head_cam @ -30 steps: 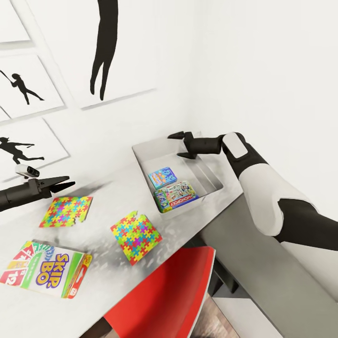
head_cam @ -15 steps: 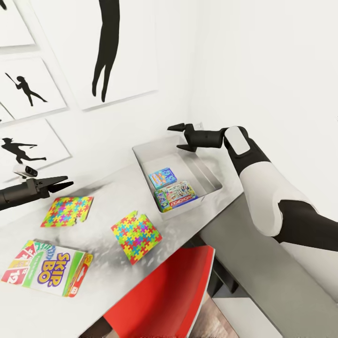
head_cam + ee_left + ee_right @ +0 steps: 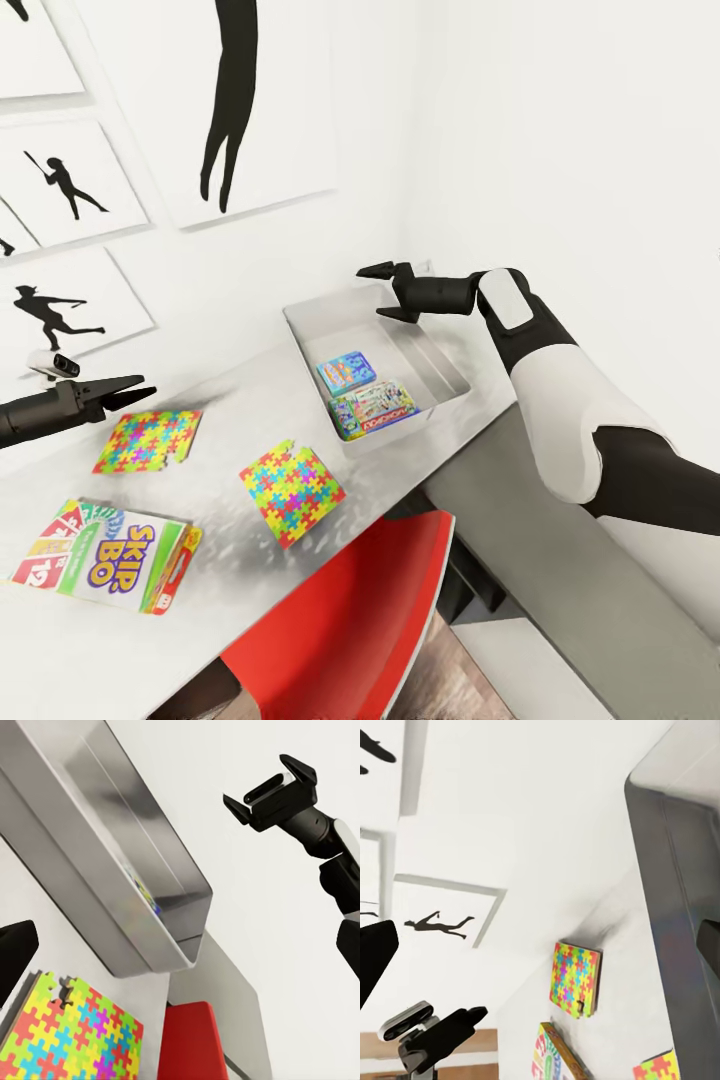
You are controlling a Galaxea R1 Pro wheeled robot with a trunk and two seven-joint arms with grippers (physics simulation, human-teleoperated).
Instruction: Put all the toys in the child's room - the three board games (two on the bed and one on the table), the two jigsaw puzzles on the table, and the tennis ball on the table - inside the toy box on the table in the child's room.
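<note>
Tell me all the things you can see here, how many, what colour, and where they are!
toy box: one, light grey, far end of the table.
board games in the box: two, blue and colourful, lying flat inside.
Skip-Bo box: one, white, green and red, near end of the table.
jigsaw puzzles: two, multicoloured, flat on the table between them.
table: one, pale grey-white.
chair: one, red, tucked under the table.
wall pictures: several, white with black silhouettes.
left gripper: black, above a puzzle.
right gripper: black, open, above the box.
</note>
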